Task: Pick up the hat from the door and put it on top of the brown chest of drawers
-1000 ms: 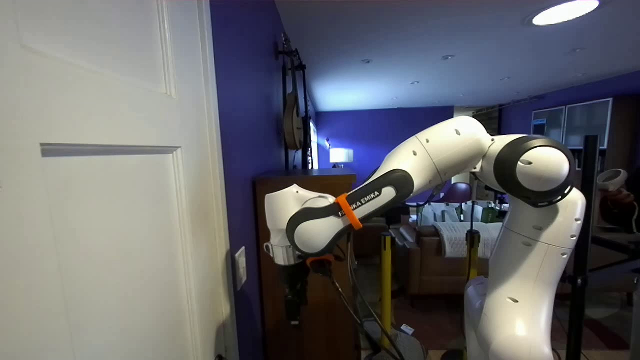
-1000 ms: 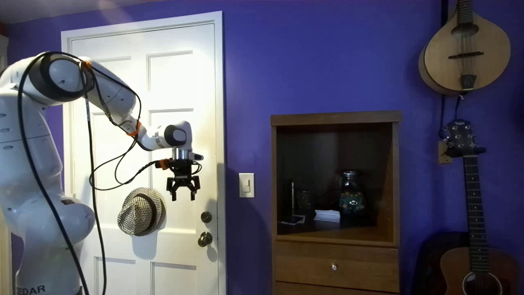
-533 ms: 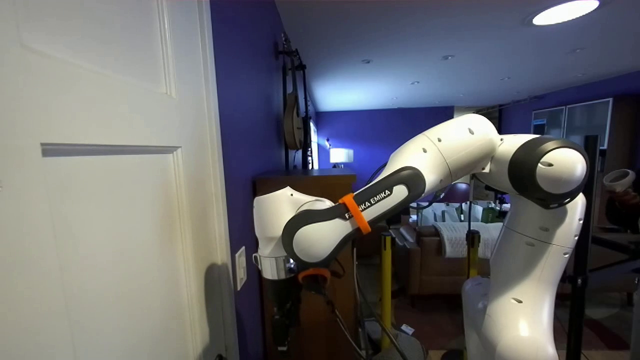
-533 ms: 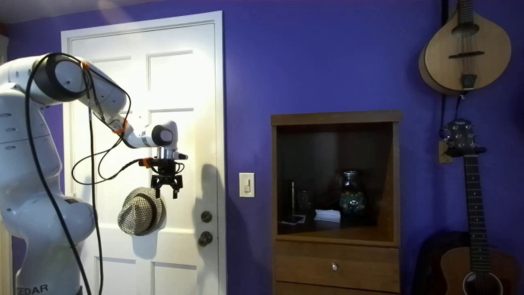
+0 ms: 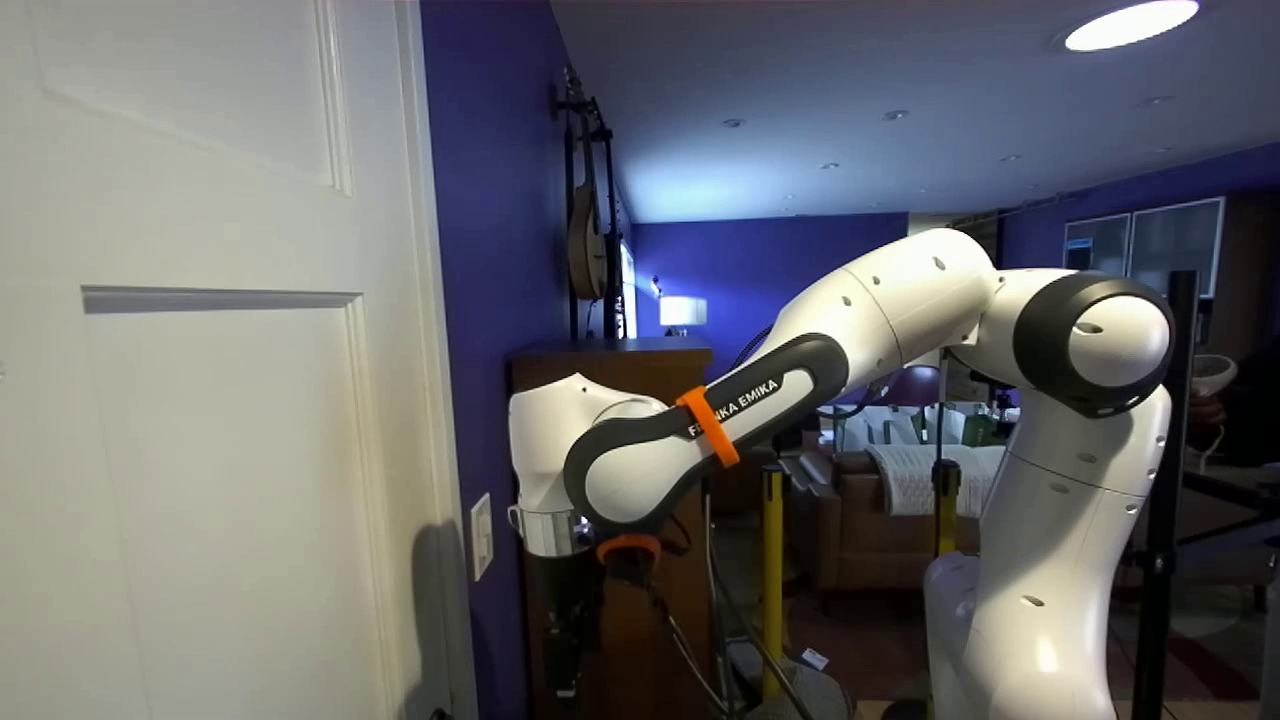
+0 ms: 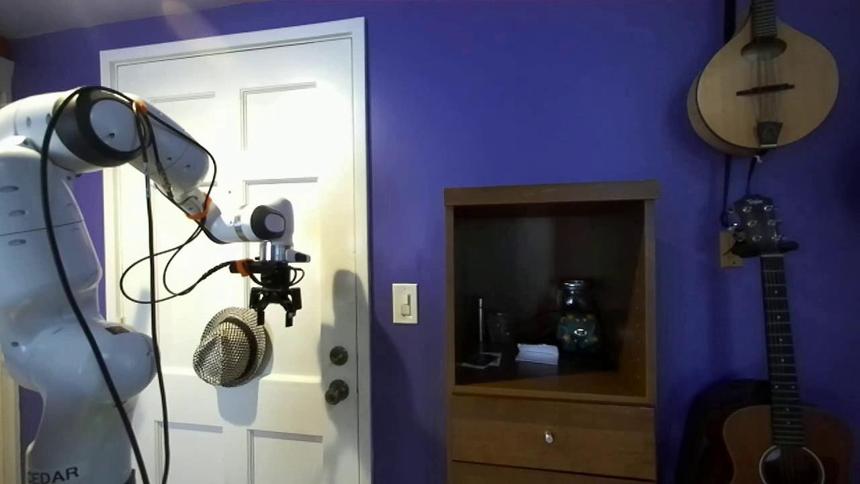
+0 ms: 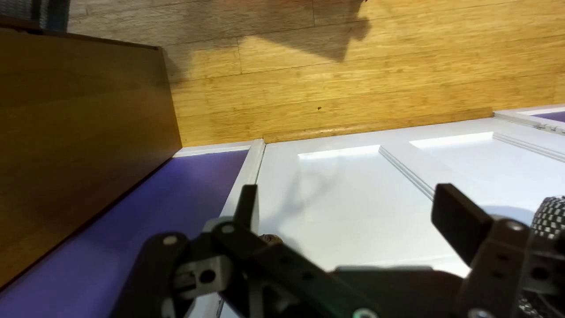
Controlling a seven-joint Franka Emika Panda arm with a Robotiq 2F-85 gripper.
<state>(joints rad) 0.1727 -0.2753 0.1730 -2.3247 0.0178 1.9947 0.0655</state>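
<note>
The hat [image 6: 227,353] is a brimmed, light-and-dark checkered hat with a dark band. It hangs on the white door [image 6: 295,144]; its edge shows at the right of the wrist view [image 7: 549,216], partly behind a finger. My gripper [image 6: 275,322] points down, open and empty. In that exterior view it appears above and right of the hat, overlapping the brim's edge; I cannot tell the depth gap. The open fingers also show in the wrist view [image 7: 346,207]. The brown chest of drawers [image 6: 551,195] stands right of the door; its flat top shows in an exterior view [image 5: 615,345].
Door knobs [image 6: 336,392] sit below and right of my gripper. A light switch [image 6: 404,304] is on the purple wall. A mandolin [image 6: 762,87] and a guitar [image 6: 783,430] are right of the chest. A jar [image 6: 576,323] stands in its open compartment.
My gripper has moved left toward the hat, away from the chest's side, mostly in the earlier half second. Since then it has barely shifted. The hat has not moved.
</note>
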